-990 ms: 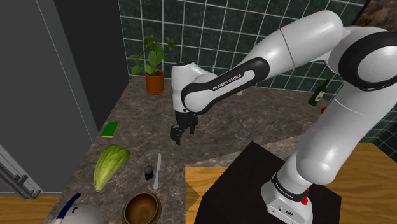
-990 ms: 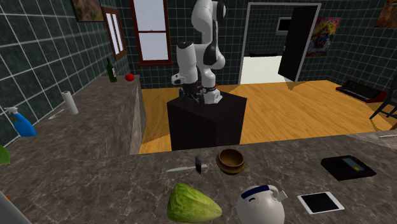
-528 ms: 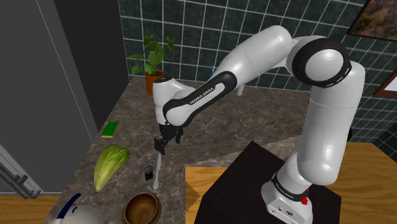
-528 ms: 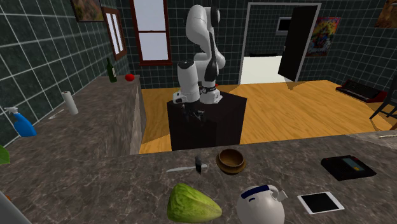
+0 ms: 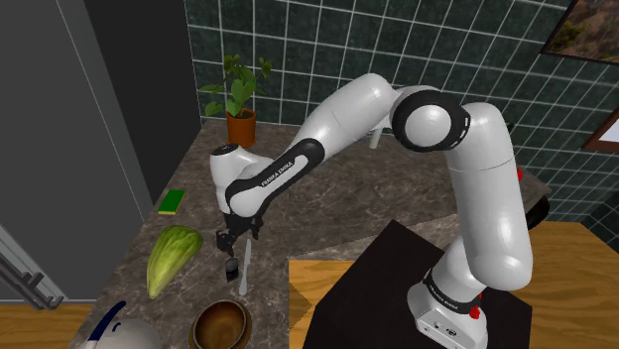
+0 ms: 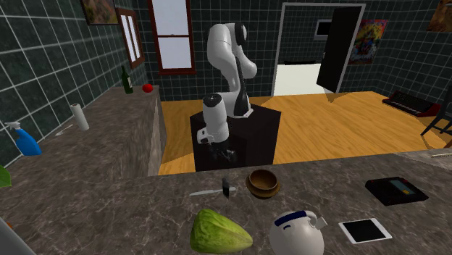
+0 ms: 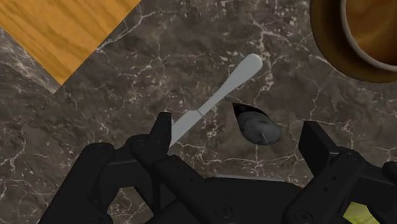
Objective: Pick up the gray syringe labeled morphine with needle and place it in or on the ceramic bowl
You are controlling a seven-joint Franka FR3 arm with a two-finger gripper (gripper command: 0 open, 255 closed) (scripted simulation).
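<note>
Tool (image 7: 238, 137) hangs well above the table (image 7: 114, 70), fingers apart, nothing in them. The syringe (image 7: 256, 126) sits on the table below the two fingers, untouched. It is a short, stubby dark-grey body w/ a darker pointed end, prob. the needle side. Whether it lies flat or propped can't be told. A pale knife (image 7: 216, 102) lies just beside it, one end passing behind a finger in the wrist view. The brown bowl (image 7: 331, 51) is near, beyond the syringe.

By its looks the syringe is light & rigid, so a firm pinch should do. The smooth rounded barrel may roll or slip sideways. Best hold is across the barrel at mid-length, away from the tip, which is likely fragile. Risk: the finger by the knife could catch it on closing, so the tool needs centring over the barrel first.
</note>
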